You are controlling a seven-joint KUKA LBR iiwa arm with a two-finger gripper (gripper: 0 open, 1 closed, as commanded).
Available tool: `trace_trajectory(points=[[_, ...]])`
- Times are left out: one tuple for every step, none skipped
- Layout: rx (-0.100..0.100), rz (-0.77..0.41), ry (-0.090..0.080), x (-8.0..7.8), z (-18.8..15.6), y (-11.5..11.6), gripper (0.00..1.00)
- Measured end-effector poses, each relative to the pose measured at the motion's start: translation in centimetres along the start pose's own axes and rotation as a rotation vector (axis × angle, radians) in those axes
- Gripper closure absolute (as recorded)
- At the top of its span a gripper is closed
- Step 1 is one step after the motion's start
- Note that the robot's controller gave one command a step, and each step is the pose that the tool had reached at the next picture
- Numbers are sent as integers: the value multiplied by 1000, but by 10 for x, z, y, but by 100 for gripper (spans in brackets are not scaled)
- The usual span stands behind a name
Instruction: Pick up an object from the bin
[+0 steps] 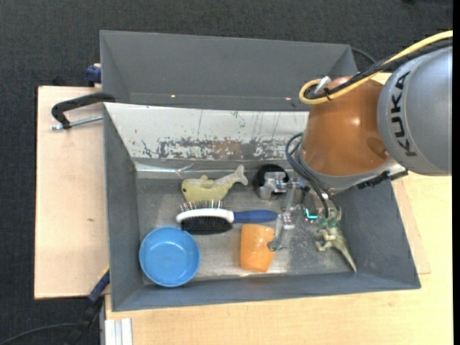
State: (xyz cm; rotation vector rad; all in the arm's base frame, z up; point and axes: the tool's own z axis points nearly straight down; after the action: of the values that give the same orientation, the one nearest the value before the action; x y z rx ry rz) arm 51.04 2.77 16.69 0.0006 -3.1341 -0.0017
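Observation:
My gripper (282, 236) reaches down in the right half of the bin, its tip at the right edge of an orange cup (256, 249) lying on its side near the front wall. A hairbrush (215, 221) with black bristles and a blue handle lies just left of the gripper, the handle pointing toward it. To the right, near the front right corner, lies a small green toy dinosaur (335, 244). Behind the gripper, a black round thing (270, 172) is partly hidden.
A blue bowl (169, 256) sits in the front left corner. A pale yellow toy whale (210, 186) lies behind the brush near the back wall. The arm's orange cover hangs over the bin's right back part.

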Motion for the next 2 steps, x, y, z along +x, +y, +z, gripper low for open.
trace_trajectory(points=[[0,-223,-10,17,97,-8,0],[2,-376,-15,17,66,4,0]])
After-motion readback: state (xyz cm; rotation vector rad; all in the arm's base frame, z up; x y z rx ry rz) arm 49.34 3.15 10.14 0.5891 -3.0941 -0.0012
